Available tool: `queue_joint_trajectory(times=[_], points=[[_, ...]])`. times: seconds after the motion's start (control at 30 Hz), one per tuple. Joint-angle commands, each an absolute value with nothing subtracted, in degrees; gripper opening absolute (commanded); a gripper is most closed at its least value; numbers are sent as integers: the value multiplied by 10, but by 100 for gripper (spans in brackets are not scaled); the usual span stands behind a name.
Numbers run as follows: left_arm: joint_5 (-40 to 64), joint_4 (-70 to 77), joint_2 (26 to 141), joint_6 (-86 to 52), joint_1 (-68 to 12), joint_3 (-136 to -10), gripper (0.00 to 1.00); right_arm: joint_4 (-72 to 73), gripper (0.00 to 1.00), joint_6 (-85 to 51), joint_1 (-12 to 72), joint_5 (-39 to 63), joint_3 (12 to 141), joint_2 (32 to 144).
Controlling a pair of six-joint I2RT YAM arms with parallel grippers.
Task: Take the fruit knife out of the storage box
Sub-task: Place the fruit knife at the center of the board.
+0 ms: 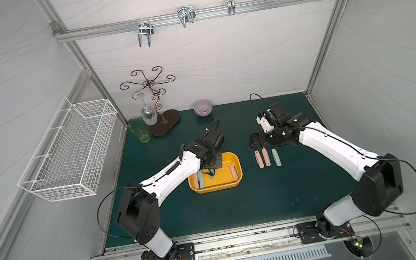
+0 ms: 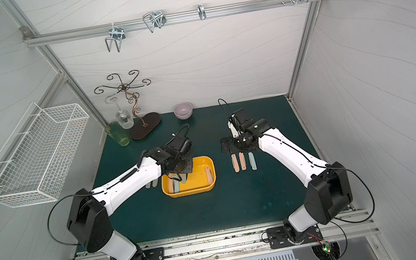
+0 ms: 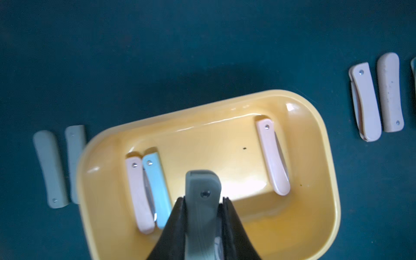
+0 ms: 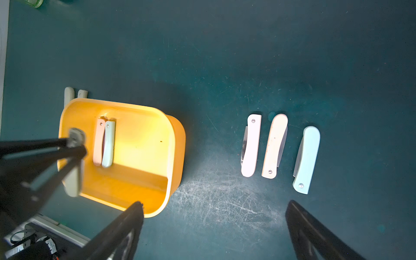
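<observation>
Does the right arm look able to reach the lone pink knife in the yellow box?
Probably yes. The right gripper is open and empty; the pink knife lies uncovered at the storage box end nearer it, clear of the left gripper.

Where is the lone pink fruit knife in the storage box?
In both top views the lone pink fruit knife lies flat at the right end of the storage box, apart from the pink-and-blue pair at its left end.
</observation>
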State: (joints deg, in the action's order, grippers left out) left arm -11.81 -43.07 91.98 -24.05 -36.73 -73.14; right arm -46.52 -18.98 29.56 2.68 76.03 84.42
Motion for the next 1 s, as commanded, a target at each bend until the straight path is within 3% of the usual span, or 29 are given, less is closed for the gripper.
queue_joint_trajectory(times=[0.0, 0.53, 0.97], points=[[-132, -477, 886, -210, -315, -749, 6, -481, 99, -179, 301, 34, 780, 843], [-132, -434, 904, -89, -89, -716, 1, -487, 99, -168, 303, 46, 784, 850], [-122, -411, 991, -23, -27, -693, 0, -483, 99, -170, 303, 51, 776, 854]])
